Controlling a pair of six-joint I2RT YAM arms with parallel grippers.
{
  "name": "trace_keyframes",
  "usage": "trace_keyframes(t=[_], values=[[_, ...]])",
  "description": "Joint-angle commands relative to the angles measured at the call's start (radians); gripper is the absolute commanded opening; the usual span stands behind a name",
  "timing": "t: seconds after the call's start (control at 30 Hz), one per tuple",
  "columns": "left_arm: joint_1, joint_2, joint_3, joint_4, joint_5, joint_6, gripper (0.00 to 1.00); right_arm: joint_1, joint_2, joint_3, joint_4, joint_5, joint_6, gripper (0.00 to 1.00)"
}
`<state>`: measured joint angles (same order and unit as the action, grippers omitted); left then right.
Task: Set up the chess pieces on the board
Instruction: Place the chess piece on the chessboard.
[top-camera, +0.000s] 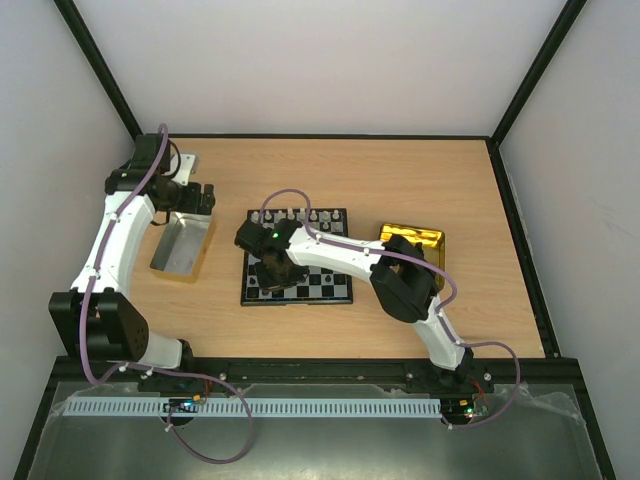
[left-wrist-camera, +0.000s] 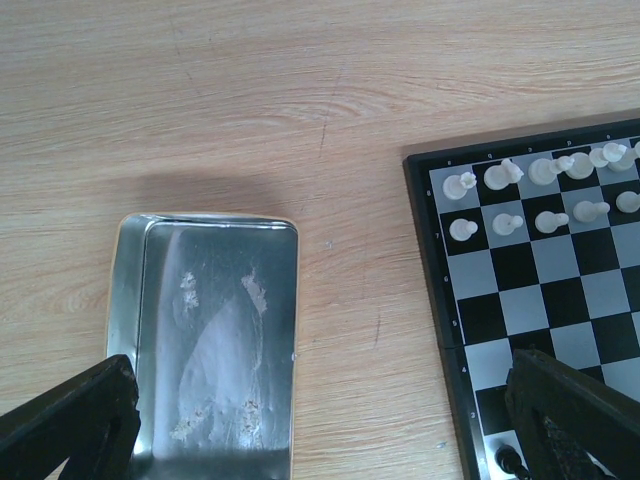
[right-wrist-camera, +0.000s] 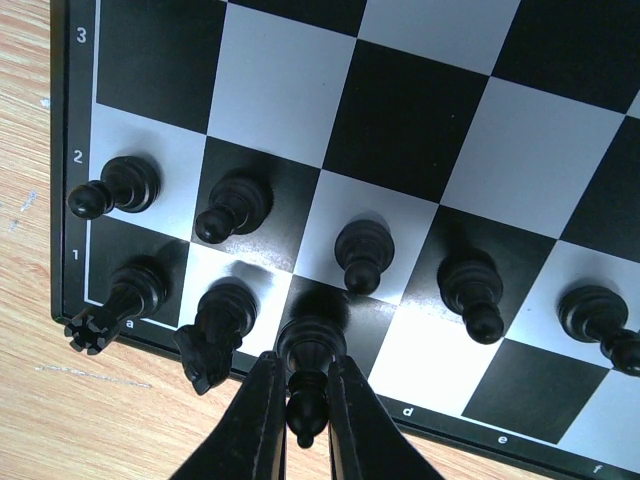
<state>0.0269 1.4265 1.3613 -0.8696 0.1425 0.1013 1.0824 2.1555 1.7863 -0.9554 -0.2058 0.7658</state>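
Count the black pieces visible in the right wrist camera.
8: five pawns on rank 2; on rank 1 a rook, a knight and a piece in the right gripper. More may sit off-frame.

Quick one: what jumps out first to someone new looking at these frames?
The right gripper, reaching over the board, is pinched shut on a black piece in the near row, towards its left end. White pieces line the far edge. The left gripper hangs open over a silver tray left of the board.
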Motion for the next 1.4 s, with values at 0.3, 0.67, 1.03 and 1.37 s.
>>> trace_keyframes(t=[0.3,0.67,1.03,1.37], values=[[0.007,-0.025,-0.006,-0.001,0.014,-0.004,1.00,0.010,0.015,0.024,-0.015,0.020,0.000,0.09],[0.008,-0.030,-0.010,-0.002,0.016,-0.005,1.00,0.010,0.006,0.002,-0.011,0.026,0.004,0.09],[0.012,-0.028,-0.010,-0.002,0.017,-0.006,1.00,0.010,0.001,-0.012,-0.008,0.029,0.009,0.09],[0.012,-0.013,0.003,0.000,0.022,-0.006,1.00,0.011,0.008,-0.008,-0.014,0.019,0.003,0.15]])
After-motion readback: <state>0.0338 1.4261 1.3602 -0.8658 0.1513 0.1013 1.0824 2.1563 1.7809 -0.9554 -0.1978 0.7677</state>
